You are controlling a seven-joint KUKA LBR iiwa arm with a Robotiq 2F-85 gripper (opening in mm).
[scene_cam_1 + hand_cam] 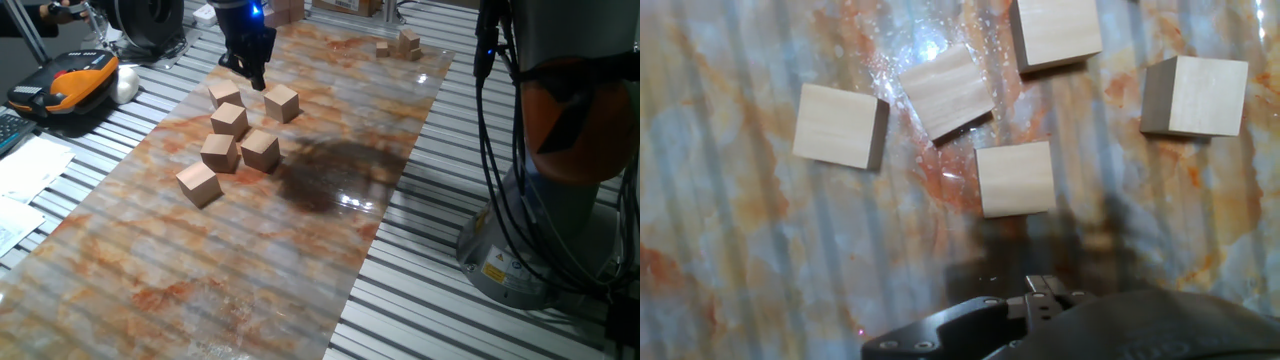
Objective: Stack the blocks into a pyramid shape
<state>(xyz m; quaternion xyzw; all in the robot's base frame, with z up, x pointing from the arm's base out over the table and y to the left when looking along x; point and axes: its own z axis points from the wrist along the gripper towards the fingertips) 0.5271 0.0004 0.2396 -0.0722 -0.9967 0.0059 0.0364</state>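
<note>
Six blocks [229,119] loose and unstacked on the marbled sheet [180,290] at upper left of centre, rigid, light, smooth-faced, best pinched across opposite flat sides; gripper [254,75] poised above, apparently empty, fully shut.

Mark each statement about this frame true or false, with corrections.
1. Six light-tan wooden cubes lie on the marbled orange-grey tabletop. True.
2. Two cubes are already stacked. False: all lie singly on the surface.
3. The black two-finger gripper hovers by the far end of the cluster. True.
4. The gripper holds a cube. False: nothing is in it.
5. Smaller wooden pieces sit at the table's far corner. True.
</note>
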